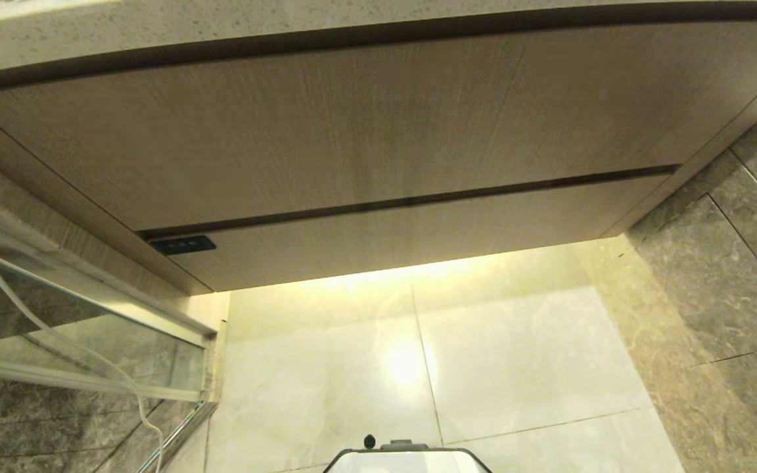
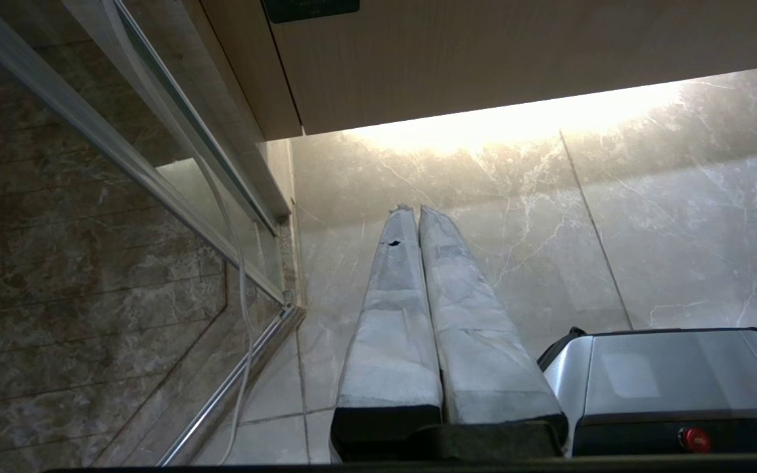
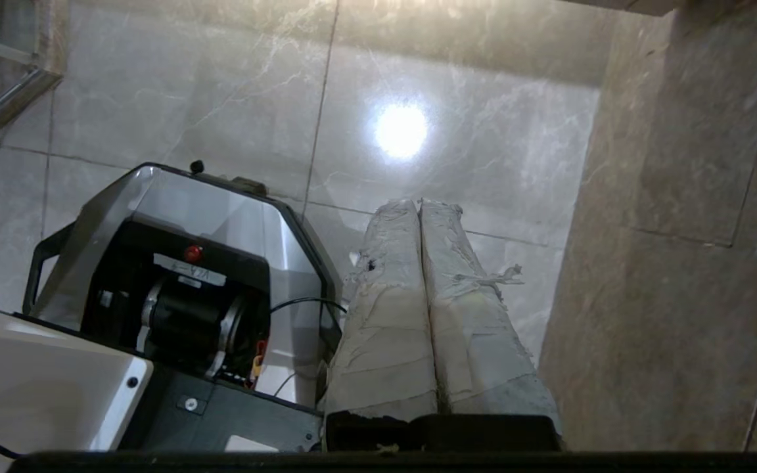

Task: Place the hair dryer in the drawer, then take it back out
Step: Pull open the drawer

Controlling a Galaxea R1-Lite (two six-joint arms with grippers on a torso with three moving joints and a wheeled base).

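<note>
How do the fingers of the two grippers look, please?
Left gripper: two long tapering fingers wrapped in pale grey tape, with a small dark hole near one tip, on a black base. Right gripper: the same shape, but its tape is wrinkled and frayed.

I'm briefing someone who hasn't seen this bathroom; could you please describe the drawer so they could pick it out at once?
Under the speckled stone countertop hangs a wood-grain vanity. The drawer is its lowest, shallow front, closed, just above the lit floor tiles. Unlike the taller plain panel above it, it carries a small black label at its left corner.
</note>
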